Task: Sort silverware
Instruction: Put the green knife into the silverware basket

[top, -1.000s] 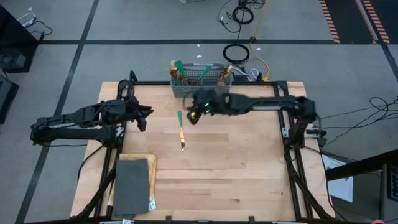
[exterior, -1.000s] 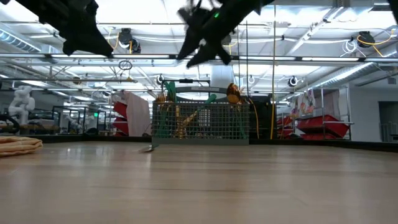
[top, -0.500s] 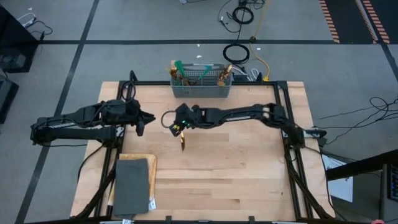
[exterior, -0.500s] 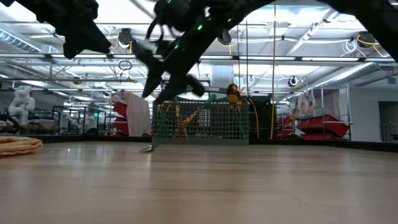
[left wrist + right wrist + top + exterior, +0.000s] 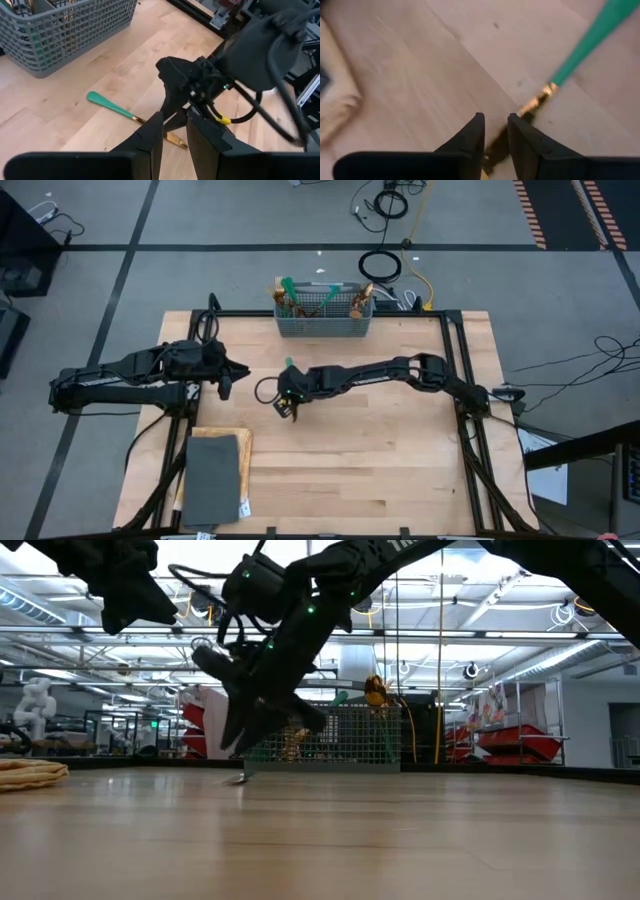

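One utensil with a teal handle (image 5: 288, 367) and a gold head lies flat on the wooden table (image 5: 400, 450), out in front of the basket. My right gripper (image 5: 284, 404) hangs over its gold end, open by a narrow gap. In the right wrist view the fingers (image 5: 475, 132) stand on either side of the gold neck (image 5: 540, 97). In the low view the fingertips (image 5: 232, 743) are still above the tabletop. More teal-handled silverware stands in the grey mesh basket (image 5: 322, 315). My left gripper (image 5: 228, 372) waits to the left, above the table, with a narrow gap (image 5: 175, 114).
The mesh basket (image 5: 320, 735) sits at the table's far edge. A dark grey slab (image 5: 212, 475) lies on a tan cloth (image 5: 243, 442) at the near left corner. The middle and the right of the table are bare wood. Black frame rails run along both sides.
My right gripper has swung from beside the basket toward the table's left and near edge, and has dropped until it hangs just over the lone utensil's gold end. The utensil has stayed where it was.
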Robot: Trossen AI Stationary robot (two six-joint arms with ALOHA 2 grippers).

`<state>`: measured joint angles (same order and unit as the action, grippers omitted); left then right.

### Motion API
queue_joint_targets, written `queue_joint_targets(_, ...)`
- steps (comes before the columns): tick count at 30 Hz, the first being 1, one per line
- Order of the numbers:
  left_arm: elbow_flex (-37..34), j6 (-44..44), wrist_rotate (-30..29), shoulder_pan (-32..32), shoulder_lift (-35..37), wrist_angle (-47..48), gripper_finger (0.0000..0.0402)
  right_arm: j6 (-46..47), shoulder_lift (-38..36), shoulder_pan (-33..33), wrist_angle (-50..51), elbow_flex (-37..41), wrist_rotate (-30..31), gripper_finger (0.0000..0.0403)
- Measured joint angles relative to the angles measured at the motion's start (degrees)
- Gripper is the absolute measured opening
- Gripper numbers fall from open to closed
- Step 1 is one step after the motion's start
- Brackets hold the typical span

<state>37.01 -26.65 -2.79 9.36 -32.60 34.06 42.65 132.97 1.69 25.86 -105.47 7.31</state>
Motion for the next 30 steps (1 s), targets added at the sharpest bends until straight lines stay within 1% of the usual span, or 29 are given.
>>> queue_joint_targets(6,0.0,0.2,-0.3,0.0,0.0,0.0,0.009,-0.3,0.0,-0.5,4.5,0.0,0.2,0.0051)
queue_joint_targets(12,0.0,0.2,-0.3,0.0,0.0,0.0,0.009,-1.3,0.0,-0.5,4.0,0.0,0.0,0.0033)
queue_joint_targets(18,0.0,0.2,-0.4,0.0,0.0,0.0,0.009,-2.6,0.0,-1.0,4.0,0.0,-0.1,0.0005)
queue_joint_targets(30,0.0,0.0,-0.6,0.0,0.0,-0.1,0.009,-6.6,0.2,-1.9,2.8,0.0,0.1,0.0)
